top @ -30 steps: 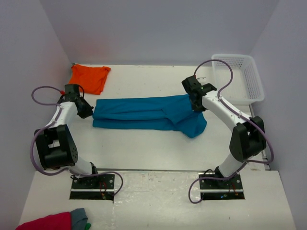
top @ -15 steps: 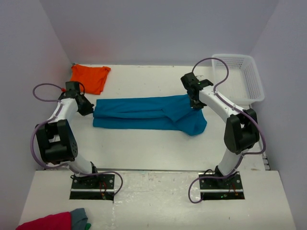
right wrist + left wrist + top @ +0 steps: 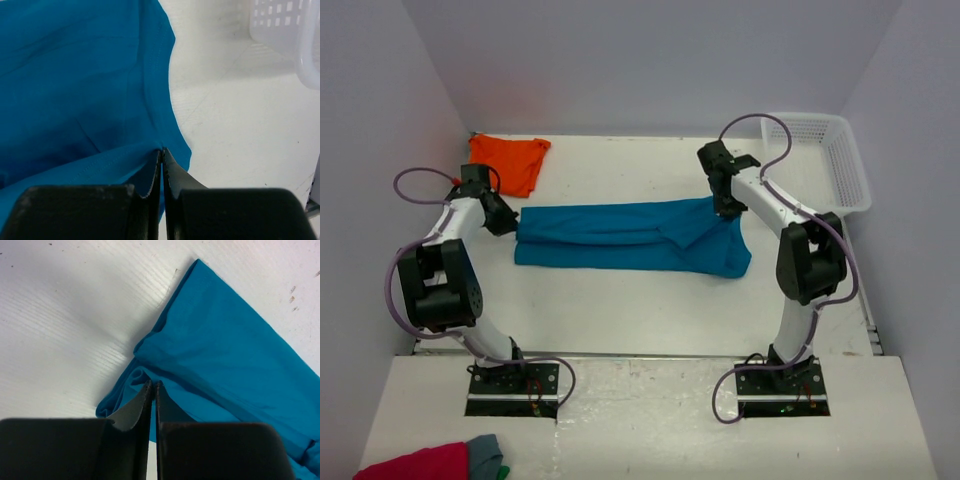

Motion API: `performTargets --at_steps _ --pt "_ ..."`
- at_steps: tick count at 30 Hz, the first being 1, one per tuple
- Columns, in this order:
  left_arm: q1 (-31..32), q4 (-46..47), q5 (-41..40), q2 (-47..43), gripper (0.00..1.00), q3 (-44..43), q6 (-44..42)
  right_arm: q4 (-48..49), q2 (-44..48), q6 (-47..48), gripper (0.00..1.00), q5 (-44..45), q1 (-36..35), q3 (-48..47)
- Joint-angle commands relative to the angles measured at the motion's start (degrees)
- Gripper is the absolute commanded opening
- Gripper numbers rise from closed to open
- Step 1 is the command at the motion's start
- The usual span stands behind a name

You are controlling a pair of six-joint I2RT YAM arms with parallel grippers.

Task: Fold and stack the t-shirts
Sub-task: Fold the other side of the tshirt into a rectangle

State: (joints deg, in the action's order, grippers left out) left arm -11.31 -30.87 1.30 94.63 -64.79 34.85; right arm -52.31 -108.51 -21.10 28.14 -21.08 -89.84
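Note:
The teal-blue t-shirt [image 3: 620, 236] lies as a long folded band across the middle of the table. My left gripper [image 3: 508, 220] is shut on its left end; in the left wrist view the gripper [image 3: 153, 385] pinches a fold of the teal cloth [image 3: 220, 350]. At the band's right end my right gripper [image 3: 727, 207] is also shut on the shirt. The right wrist view has that gripper [image 3: 161, 151] closed on the hem of the teal cloth [image 3: 75, 90]. A bright orange t-shirt [image 3: 506, 160] lies crumpled at the back left corner, behind the left gripper.
A white plastic basket [image 3: 840, 150] stands at the back right, its wall also in the right wrist view [image 3: 285, 30]. A crimson-pink cloth [image 3: 418, 463] and a grey cloth [image 3: 486, 451] lie on the near shelf, bottom left. Walls close in both sides and the back.
Both grippers have moved slightly toward the back of the table, still shut on the teal shirt's ends, its far edge still in place. Both arms stretch out further.

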Motion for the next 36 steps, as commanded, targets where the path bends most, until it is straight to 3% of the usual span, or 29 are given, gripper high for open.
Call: performTargets --at_steps 1,3,4,5,6,10,14,16,19,20,22,23,24,27,29,31,36 --pt "0.7 2.0 0.2 1.3 0.07 -3.3 0.0 0.9 -2.9 2.6 0.00 -2.2 1.7 -4.8" --pt "0.9 2.2 0.3 1.4 0.17 -3.8 0.1 3.3 -6.1 3.7 0.02 -2.7 3.0 -8.1" --pt "0.9 3.9 0.3 0.9 0.43 -3.8 0.2 3.7 -7.6 4.3 0.06 -3.3 3.7 -9.9" --pt "1.2 4.6 -0.1 -0.8 0.58 -3.8 0.4 3.0 -11.1 4.0 0.14 -3.7 4.5 -15.9" --pt "2.2 6.9 -0.4 -2.1 0.68 -3.8 0.2 3.4 -12.3 4.2 0.29 -5.6 5.6 -18.7" --pt "9.0 14.3 -6.6 -11.7 0.75 -4.5 -3.2 7.1 -15.7 6.2 0.63 -9.9 6.1 -32.5" --pt "16.0 15.8 -8.1 -20.8 0.78 -6.5 -6.4 3.2 -14.9 7.6 0.68 -11.6 5.3 -40.2" --pt "16.8 13.3 -5.3 -22.1 0.77 -6.5 -5.9 -0.1 -11.3 6.3 0.68 -10.9 4.3 -40.1" --pt "17.2 9.7 2.4 -21.9 0.72 -4.6 -5.4 3.7 1.2 6.1 0.69 -12.1 1.1 -23.2" --pt "17.3 8.6 4.0 -20.7 0.68 -3.4 -5.5 6.7 3.9 5.5 0.69 -14.7 0.3 -13.4" --pt "17.6 7.8 7.4 -20.4 0.48 -1.2 -5.5 7.9 8.9 2.2 0.66 -18.6 0.3 -6.3" --pt "17.8 7.7 7.5 -20.4 0.32 1.1 -5.6 9.1 9.7 1.7 0.62 -20.3 0.3 -1.0" --pt "17.8 7.6 7.4 -20.6 0.00 2.3 -5.3 9.5 10.4 1.1 0.48 -23.4 0.3 1.1" --pt "18.0 7.4 9.2 -20.2 0.00 4.9 -5.2 10.2 12.1 -1.1 0.27 -24.4 0.2 6.9" --pt "18.4 7.1 9.1 -19.9 0.00 5.4 -5.5 12.1 12.5 -0.9 0.31 -26.7 0.1 9.7" --pt "18.5 6.8 9.2 -19.8 0.00 5.3 -5.8 12.8 11.7 -1.0 0.46 -30.7 -0.1 10.4" --pt "18.5 6.4 10.6 -20.7 0.00 4.3 -6.3 15.7 5.8 -0.5 0.54 -34.9 -0.2 8.6"
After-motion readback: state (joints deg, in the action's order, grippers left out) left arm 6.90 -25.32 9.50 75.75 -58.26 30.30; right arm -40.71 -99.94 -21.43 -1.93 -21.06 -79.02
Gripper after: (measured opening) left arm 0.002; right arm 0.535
